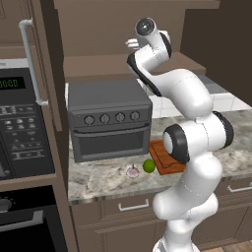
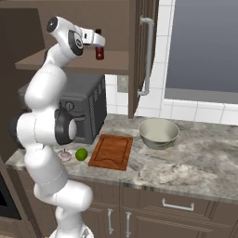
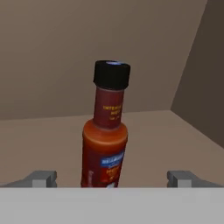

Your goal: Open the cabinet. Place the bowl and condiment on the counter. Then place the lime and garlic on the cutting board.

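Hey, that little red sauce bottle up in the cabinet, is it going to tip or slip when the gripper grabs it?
The condiment stands tall and slim on the cabinet shelf, so a sideways nudge would probably tip it. Its body looks smooth and rounded, likely somewhat slippery. The open gripper isn't around it yet; gripping its wider body would probably give a steadier hold than the narrow neck.

You're in a home kitchen: a dark toaster oven (image 1: 109, 119) sits on a speckled stone counter (image 2: 186, 162), a built-in microwave (image 1: 22, 125) stands to the left, brown wooden cabinets (image 2: 144, 46) hang above, and drawers (image 2: 176, 203) run below a tiled backsplash (image 2: 186, 111).
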Robot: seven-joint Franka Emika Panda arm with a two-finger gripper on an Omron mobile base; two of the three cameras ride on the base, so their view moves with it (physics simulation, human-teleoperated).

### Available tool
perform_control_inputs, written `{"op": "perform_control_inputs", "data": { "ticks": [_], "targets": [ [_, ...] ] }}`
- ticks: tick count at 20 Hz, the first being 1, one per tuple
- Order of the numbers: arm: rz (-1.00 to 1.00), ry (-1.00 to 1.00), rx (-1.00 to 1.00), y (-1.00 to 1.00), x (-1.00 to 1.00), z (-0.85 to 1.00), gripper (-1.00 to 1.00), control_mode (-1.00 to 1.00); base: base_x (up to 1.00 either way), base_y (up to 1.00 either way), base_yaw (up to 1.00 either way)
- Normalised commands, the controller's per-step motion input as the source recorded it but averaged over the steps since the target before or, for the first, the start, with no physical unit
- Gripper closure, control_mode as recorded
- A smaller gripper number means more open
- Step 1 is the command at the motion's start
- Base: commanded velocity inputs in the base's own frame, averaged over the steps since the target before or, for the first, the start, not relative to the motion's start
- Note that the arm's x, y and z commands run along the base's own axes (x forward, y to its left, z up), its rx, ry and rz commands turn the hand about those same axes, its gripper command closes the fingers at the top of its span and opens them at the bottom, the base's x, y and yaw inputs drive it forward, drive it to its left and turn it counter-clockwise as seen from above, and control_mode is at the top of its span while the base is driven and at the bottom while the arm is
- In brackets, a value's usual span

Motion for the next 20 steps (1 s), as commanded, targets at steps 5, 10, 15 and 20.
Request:
{"op": "perform_control_inputs", "data": {
  "ticks": [5, 10, 15, 20],
  "targets": [
    [-0.07, 0.01, 0.00, 0.00, 0.04, -0.08, -1.00, -1.00, 0.00, 0.00, 0.00],
    [-0.05, 0.02, 0.00, -0.01, 0.03, -0.21, -1.00, -1.00, 0.00, 0.00, 0.00],
    [-0.03, 0.00, 0.00, -0.08, 0.21, -0.01, -1.00, -1.00, 0.00, 0.00, 0.00],
    [-0.02, 0.00, 0.00, -0.12, 0.21, 0.00, -1.00, -1.00, 0.00, 0.00, 0.00]
  ]
}}
